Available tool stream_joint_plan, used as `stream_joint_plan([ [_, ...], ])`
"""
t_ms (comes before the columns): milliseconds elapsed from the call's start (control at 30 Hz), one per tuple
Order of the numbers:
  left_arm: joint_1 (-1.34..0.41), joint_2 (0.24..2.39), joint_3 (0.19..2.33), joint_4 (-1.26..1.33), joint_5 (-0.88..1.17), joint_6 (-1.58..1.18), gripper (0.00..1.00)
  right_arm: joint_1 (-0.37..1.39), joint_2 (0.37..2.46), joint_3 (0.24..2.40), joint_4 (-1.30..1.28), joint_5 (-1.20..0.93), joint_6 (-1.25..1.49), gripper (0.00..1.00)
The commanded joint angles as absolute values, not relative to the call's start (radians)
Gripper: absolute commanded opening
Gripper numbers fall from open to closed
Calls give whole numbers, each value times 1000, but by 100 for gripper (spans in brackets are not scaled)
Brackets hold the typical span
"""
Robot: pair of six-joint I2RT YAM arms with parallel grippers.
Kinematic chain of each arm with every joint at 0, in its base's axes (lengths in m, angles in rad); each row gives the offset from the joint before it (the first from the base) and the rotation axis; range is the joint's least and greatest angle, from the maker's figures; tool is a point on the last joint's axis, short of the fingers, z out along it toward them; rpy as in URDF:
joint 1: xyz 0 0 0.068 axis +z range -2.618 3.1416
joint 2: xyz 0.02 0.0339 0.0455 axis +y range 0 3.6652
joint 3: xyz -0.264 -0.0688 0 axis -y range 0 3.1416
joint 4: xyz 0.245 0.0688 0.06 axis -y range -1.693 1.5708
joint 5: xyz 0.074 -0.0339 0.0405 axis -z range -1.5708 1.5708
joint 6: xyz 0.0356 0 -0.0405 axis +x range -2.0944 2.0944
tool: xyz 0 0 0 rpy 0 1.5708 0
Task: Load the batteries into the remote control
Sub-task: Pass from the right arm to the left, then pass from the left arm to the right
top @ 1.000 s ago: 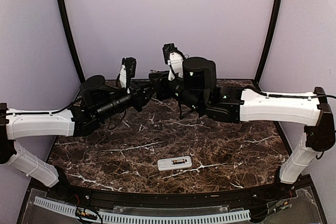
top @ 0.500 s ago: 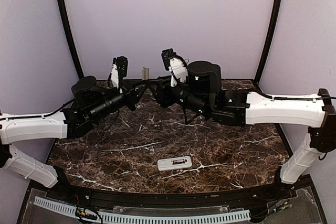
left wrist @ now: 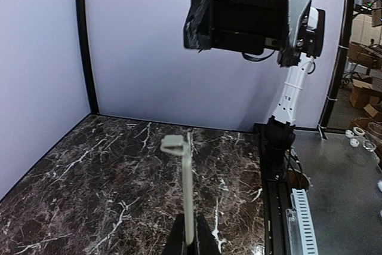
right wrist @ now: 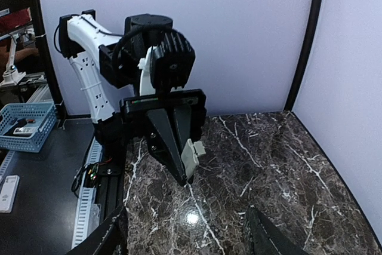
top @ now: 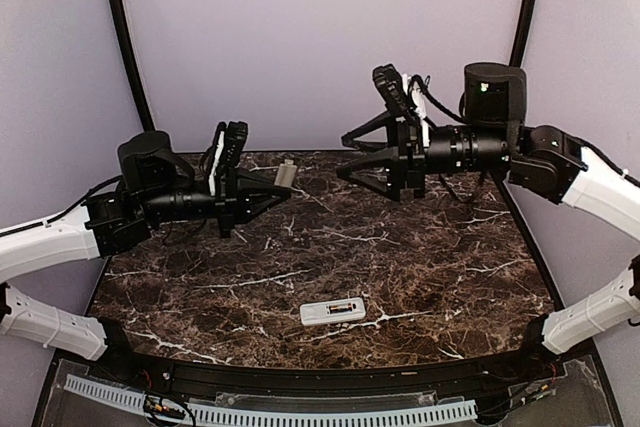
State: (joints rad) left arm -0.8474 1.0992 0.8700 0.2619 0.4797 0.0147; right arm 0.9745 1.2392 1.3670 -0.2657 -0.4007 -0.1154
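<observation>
Remote control (top: pixel 333 311) sits lower middle of the top view on the bench (top: pixel 430 267); we reckon it's light, stiff, slick plastic, so pinch its long edges; left hand (top: pixel 281 180) is pinching the thin grey cover (left wrist: pixel 186 195) up in the air; right hand (top: pixel 343 156) spread, empty.

Remote control (top: pixel 333 311) flat on table (top: pixel 450 277), near edge, centre, between my two arm bases. My left gripper (top: pixel 283 183) above table's rear left, pointing right; cover piece (top: pixel 286 175) pinched in its tips, sticking out ahead. My right gripper (top: pixel 343 155) above rear right, facing left one, apart from it. Remote well apart from both, before them.
</observation>
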Motion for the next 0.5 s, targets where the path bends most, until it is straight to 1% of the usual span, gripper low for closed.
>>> stream_joint_plan([
  [0,-853,1124,941,136,672,62,0,969,1297,1399,-393,-614,-169,63],
  [167,-855,1193,1048,-66,726,150,0,969,1371,1574,-618,-602,-234,66],
  [233,-858,1203,1063,-107,719,180,0,969,1392,1608,-670,-598,-247,67],
  [467,-867,1240,1102,-161,687,205,0,970,1433,1604,-670,-596,-212,62],
])
